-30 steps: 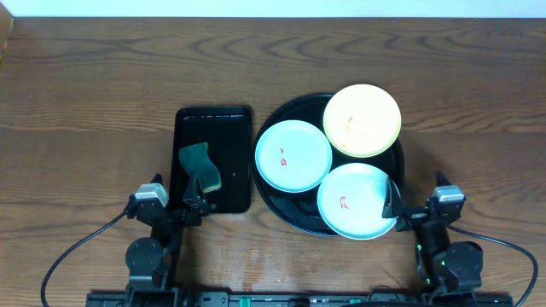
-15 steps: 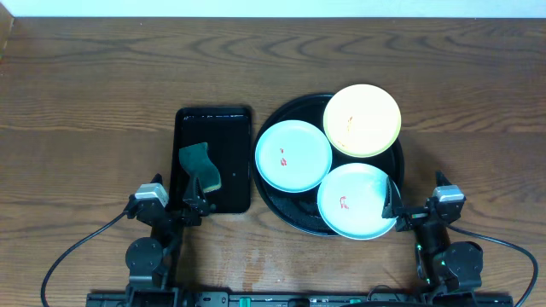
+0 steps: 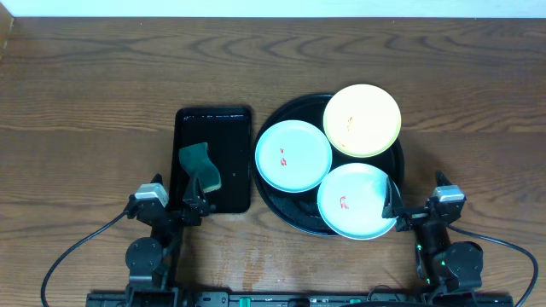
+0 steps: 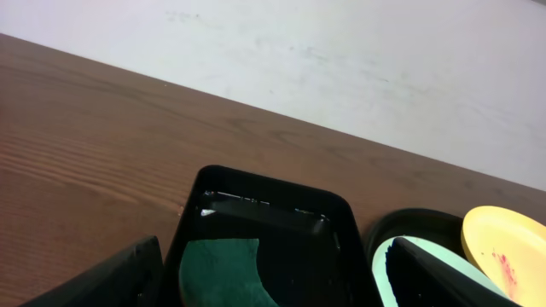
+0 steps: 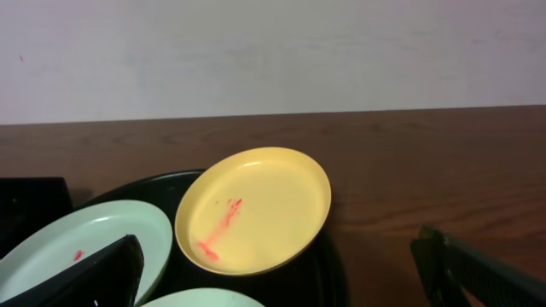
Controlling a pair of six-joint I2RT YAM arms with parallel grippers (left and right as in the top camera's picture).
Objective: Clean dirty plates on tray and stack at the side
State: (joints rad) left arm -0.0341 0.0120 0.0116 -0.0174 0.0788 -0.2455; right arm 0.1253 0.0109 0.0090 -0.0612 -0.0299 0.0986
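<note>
The round black tray (image 3: 294,209) holds three plates: a yellow plate (image 3: 362,119) at the back right, a mint plate (image 3: 293,156) at the left and another mint plate (image 3: 356,200) at the front. Each shows a red smear. In the right wrist view the yellow plate (image 5: 253,209) leans on the tray rim beside a mint plate (image 5: 81,247). My left gripper (image 3: 175,200) is open and empty at the near end of the rectangular tray. My right gripper (image 3: 415,203) is open and empty beside the front mint plate.
A rectangular black tray (image 3: 215,128) left of the round tray holds a dark green sponge (image 3: 200,165), which also shows in the left wrist view (image 4: 223,275). Bare wooden table (image 3: 94,102) surrounds both trays. A pale wall lies beyond the far edge.
</note>
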